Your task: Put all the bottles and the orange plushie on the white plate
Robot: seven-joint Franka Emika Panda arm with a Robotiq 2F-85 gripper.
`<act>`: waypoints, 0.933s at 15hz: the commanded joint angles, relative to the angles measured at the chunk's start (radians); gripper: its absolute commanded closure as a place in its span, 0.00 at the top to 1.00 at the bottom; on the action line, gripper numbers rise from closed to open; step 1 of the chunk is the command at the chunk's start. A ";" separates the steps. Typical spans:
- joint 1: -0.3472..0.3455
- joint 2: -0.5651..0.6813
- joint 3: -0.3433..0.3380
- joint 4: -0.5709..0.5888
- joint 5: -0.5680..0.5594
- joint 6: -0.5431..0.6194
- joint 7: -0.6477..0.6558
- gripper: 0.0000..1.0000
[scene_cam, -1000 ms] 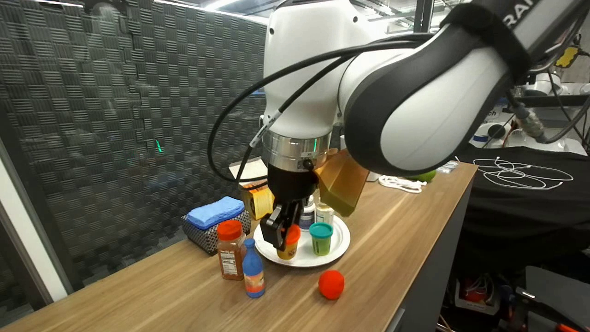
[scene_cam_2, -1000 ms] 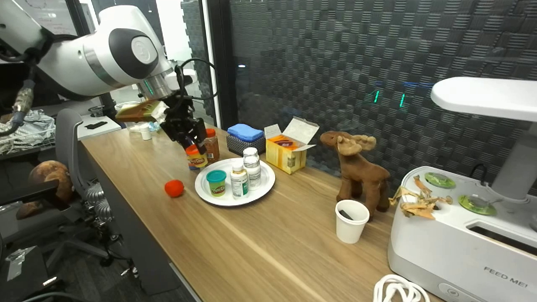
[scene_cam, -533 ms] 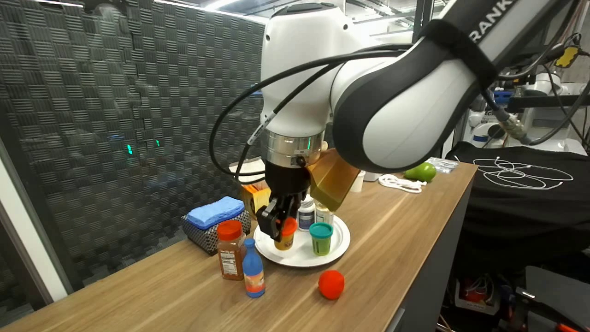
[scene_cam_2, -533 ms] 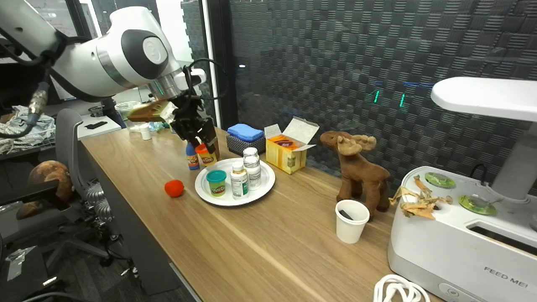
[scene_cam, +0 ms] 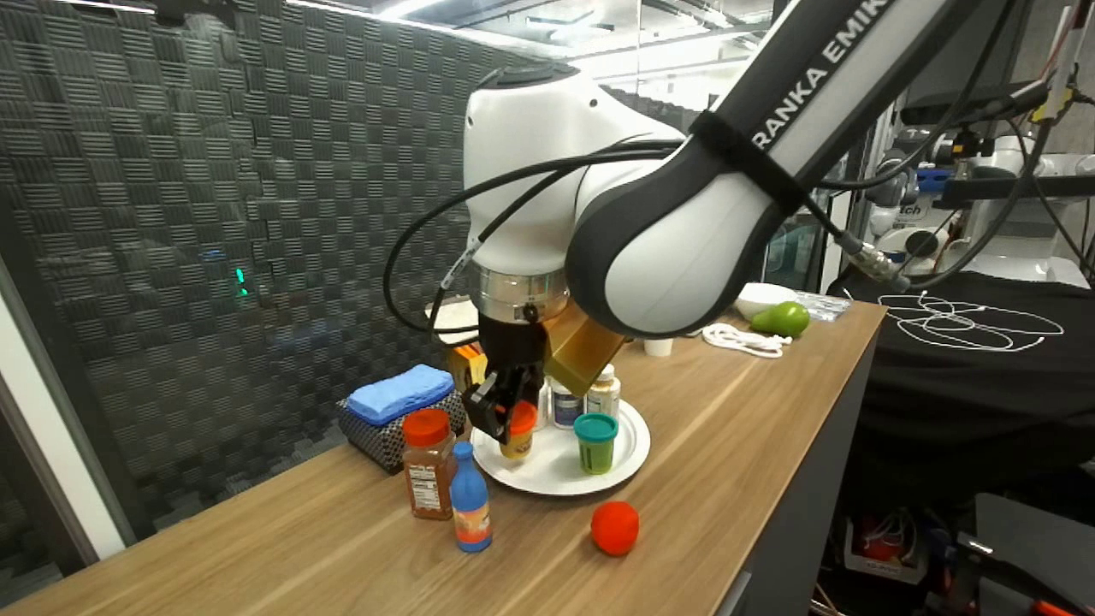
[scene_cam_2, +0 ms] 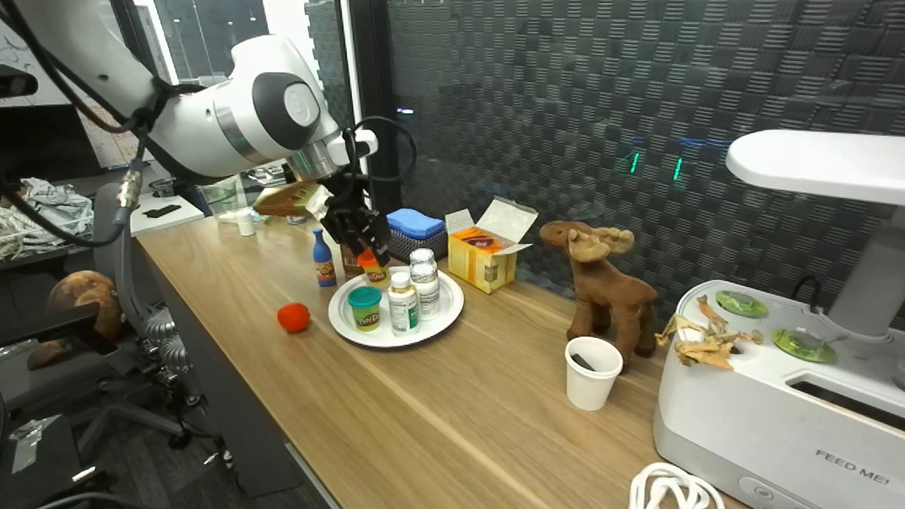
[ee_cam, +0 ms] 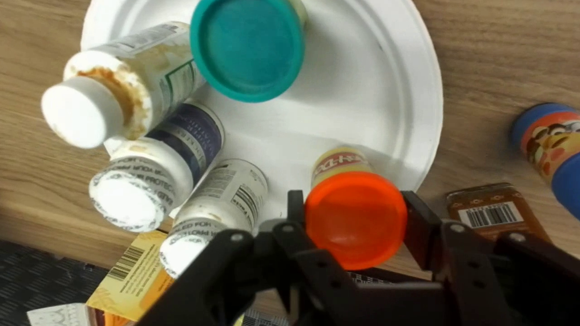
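Note:
My gripper (ee_cam: 355, 206) is shut on the orange-lidded Play-Doh tub (scene_cam: 517, 435), its fingers pressing both sides of the lid. The tub is over the rim side of the white plate (ee_cam: 362, 90); whether it touches the plate I cannot tell. Standing on the plate are a teal-lidded tub (ee_cam: 247, 50), a white-lidded pill bottle (ee_cam: 140, 86) and two bottles with printed cap seals, a blue-labelled one (ee_cam: 149, 181) and a pale one (ee_cam: 217, 208). Off it stand a red-capped jar (scene_cam: 428, 479) and a blue bottle (scene_cam: 470, 505). A red-orange ball (scene_cam: 615, 528) lies apart; whether it is the orange plushie is unclear.
Behind the plate are an open yellow box (scene_cam_2: 484, 261) and a mesh basket (scene_cam: 376, 436) topped by a blue cloth (scene_cam: 400, 393). Farther along stand a brown moose toy (scene_cam_2: 611, 297), a white cup (scene_cam_2: 591, 385) and a large white machine (scene_cam_2: 763, 417).
My gripper has carried the orange-lidded tub closer to the pill bottles, and in an exterior view it now overlaps the plate's back edge. The other objects have stayed put.

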 commanded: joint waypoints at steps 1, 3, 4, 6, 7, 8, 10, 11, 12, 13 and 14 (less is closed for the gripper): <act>0.001 0.072 -0.014 0.087 0.042 -0.004 -0.024 0.29; 0.004 0.098 -0.022 0.111 0.054 -0.006 -0.026 0.29; 0.006 0.108 -0.025 0.120 0.059 -0.006 -0.026 0.29; 0.008 0.113 -0.025 0.133 0.078 -0.013 -0.030 0.79; 0.005 0.108 -0.017 0.130 0.094 -0.021 -0.043 0.80; 0.012 0.099 -0.023 0.122 0.091 -0.013 -0.033 0.87; 0.030 0.074 -0.035 0.099 0.079 -0.004 -0.012 1.00; 0.038 0.059 -0.038 0.085 0.070 0.002 -0.003 1.00; 0.048 0.045 -0.043 0.072 0.060 0.009 0.009 1.00; 0.059 0.029 -0.047 0.060 0.051 0.016 0.022 1.00; 0.072 0.017 -0.054 0.054 0.038 0.022 0.040 1.00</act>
